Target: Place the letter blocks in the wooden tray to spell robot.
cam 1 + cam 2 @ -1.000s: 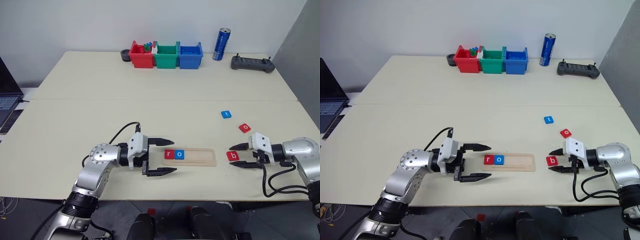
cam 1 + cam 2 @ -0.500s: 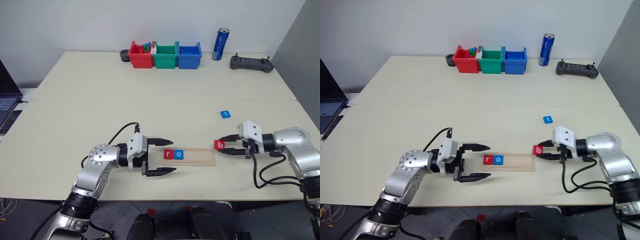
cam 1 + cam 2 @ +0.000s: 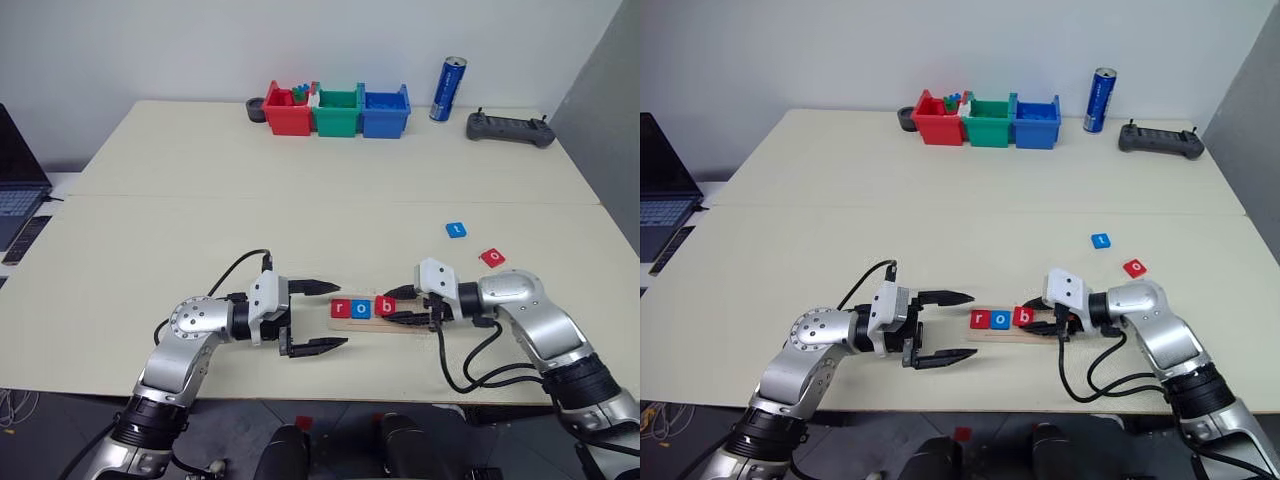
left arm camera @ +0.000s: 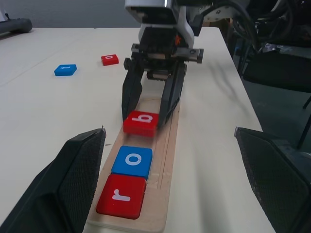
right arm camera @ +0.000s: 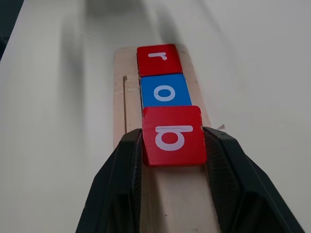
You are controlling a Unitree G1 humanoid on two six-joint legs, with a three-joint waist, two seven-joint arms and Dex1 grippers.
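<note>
The wooden tray [image 3: 408, 322] lies near the table's front edge. A red r block [image 3: 340, 308] and a blue o block [image 3: 360, 308] sit at its left end. My right gripper [image 3: 386, 305] is shut on the red b block [image 4: 141, 123] and holds it over the tray just right of the blue o; whether it lies flat I cannot tell. My left gripper [image 3: 338, 314] stands open at the tray's left end, one finger on each side of it, touching nothing. A blue t block [image 3: 456, 230] and a red o block [image 3: 491, 257] lie loose on the table to the right.
At the back of the table stand red, green and blue bins [image 3: 337, 110], with a black round holder [image 3: 256, 108] to their left. A blue can [image 3: 446, 89] and a black controller [image 3: 509, 127] are at the back right. A laptop [image 3: 15, 195] sits off the left edge.
My right gripper has carried the red b block leftward from the table's right side to the tray, close to the blue o. The left arm has stayed put.
</note>
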